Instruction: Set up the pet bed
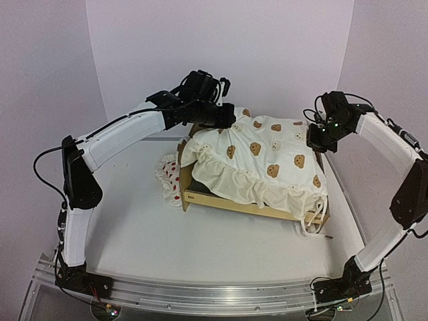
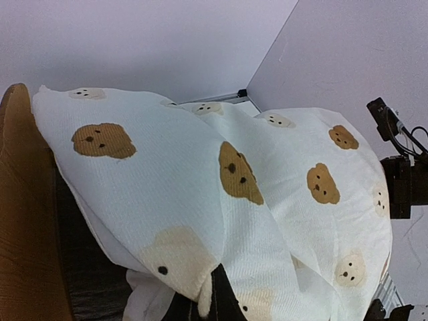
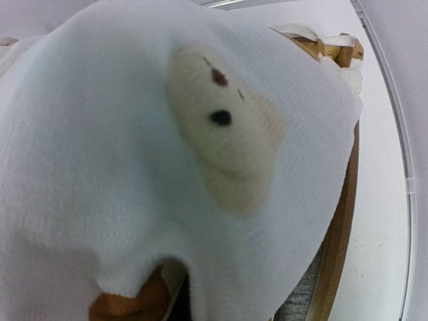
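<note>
The plywood pet bed (image 1: 224, 201) stands mid-table, mostly covered by the cream bear-print cushion (image 1: 264, 157) draped over it. My left gripper (image 1: 229, 119) is shut on the cushion's far left corner by the headboard. My right gripper (image 1: 314, 139) is shut on the far right corner. In the left wrist view the cushion (image 2: 200, 174) fills the frame, the brown headboard (image 2: 23, 221) is at the left, and my dark fingers (image 2: 227, 297) pinch the cloth at the bottom. In the right wrist view the cushion (image 3: 167, 167) hides my fingers; a bed rail (image 3: 338, 247) and grey felt (image 3: 304, 301) show at the right.
The white strawberry pillow (image 1: 168, 177) lies on the table against the bed's left side. The cushion's ties (image 1: 311, 224) hang over the bed's near right corner. White walls stand behind and at both sides.
</note>
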